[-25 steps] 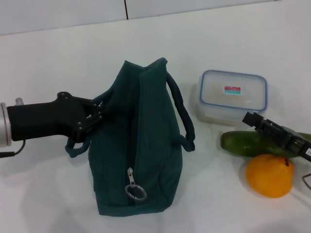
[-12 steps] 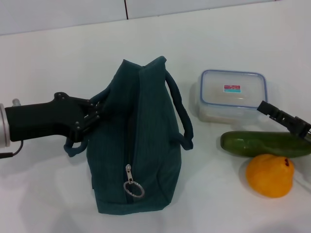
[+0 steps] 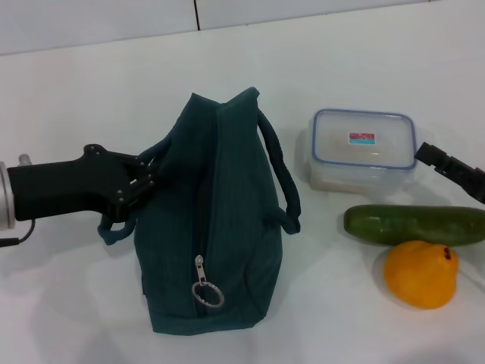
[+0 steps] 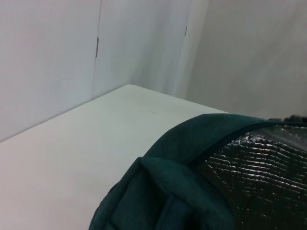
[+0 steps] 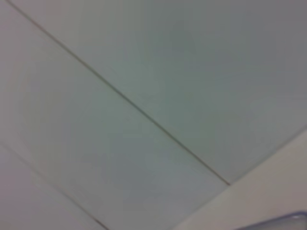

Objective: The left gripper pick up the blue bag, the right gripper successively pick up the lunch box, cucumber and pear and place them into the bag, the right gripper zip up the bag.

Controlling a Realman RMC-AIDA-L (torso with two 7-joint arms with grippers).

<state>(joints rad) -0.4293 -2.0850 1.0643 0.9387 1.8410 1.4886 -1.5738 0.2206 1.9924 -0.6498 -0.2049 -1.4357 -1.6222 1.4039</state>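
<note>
On a white table (image 3: 91, 303), the left gripper (image 3: 140, 184), a black two-fingered claw on a black arm with a silver wrist, is clamped on the near loop handle of the blue bag (image 3: 220, 227), a large dark teal fabric tote standing just to its right. It sits where it was half a second ago, and the bag has barely shifted. The bag's metal ring zipper pull (image 3: 206, 293) hangs low on its front face; the left wrist view shows the bag's mouth (image 4: 201, 139) parted, silver quilted lining (image 4: 254, 172) visible inside.

Well to the right of the bag rests the lunch box (image 3: 364, 149), a clear rectangular plastic container with a blue-rimmed lid and a red-and-teal sticker. In front of it lies the cucumber (image 3: 413, 224), long, smooth and dark green, and touching the cucumber's near side sits the pear (image 3: 420, 274), orange-yellow with a dark stem end.

The right gripper (image 3: 455, 171), the matching black claw, has drawn back toward the right edge since the earlier frames, when it hung over the cucumber. It is now just beside the lunch box's right end, carrying nothing; whether its fingers are parted cannot be told.
</note>
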